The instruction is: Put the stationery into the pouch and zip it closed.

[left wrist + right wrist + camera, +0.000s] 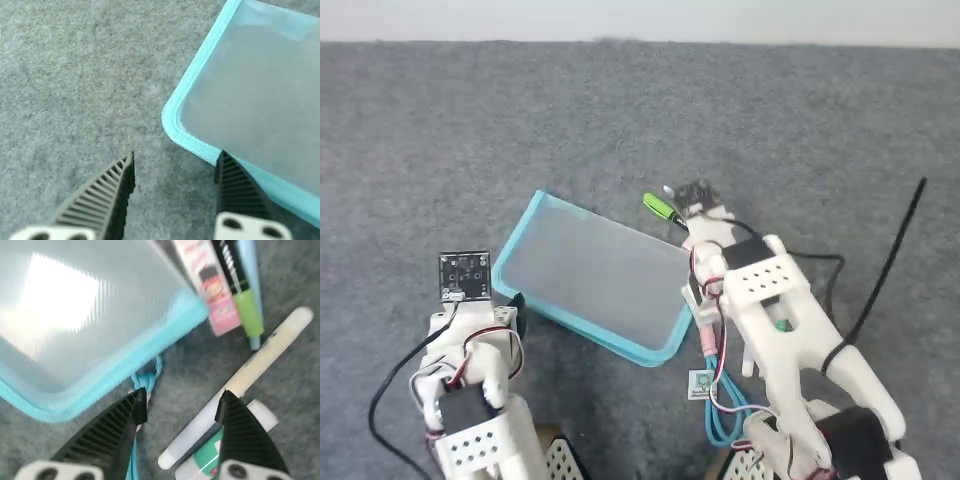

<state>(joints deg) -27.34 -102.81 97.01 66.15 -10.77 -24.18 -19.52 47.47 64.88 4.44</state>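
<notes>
A translucent pouch [590, 275] with a teal border lies flat mid-table. My left gripper [175, 167] is open low over the carpet, one pouch corner [182, 132] just beyond its fingertips; in the high view its dark finger [514, 305] sits at the pouch's near-left edge. Open too, my right gripper [182, 402] hovers by another corner, where a teal zip cord [150, 377] hangs. Beside that corner lie a pink item [207, 290], a green-tipped pen [242, 290], a blue pen [250, 270], a cream pen [250, 372] and a white-green tube [210, 457]. The right arm [765, 290] hides most of them from above; a green pen tip [660, 208] sticks out.
Grey carpet [520, 130] covers the whole table, with open room behind and left of the pouch. A black cable [885, 270] runs along the right side. Blue and pink cords [718, 400] and a small tag [700, 384] lie under the right arm.
</notes>
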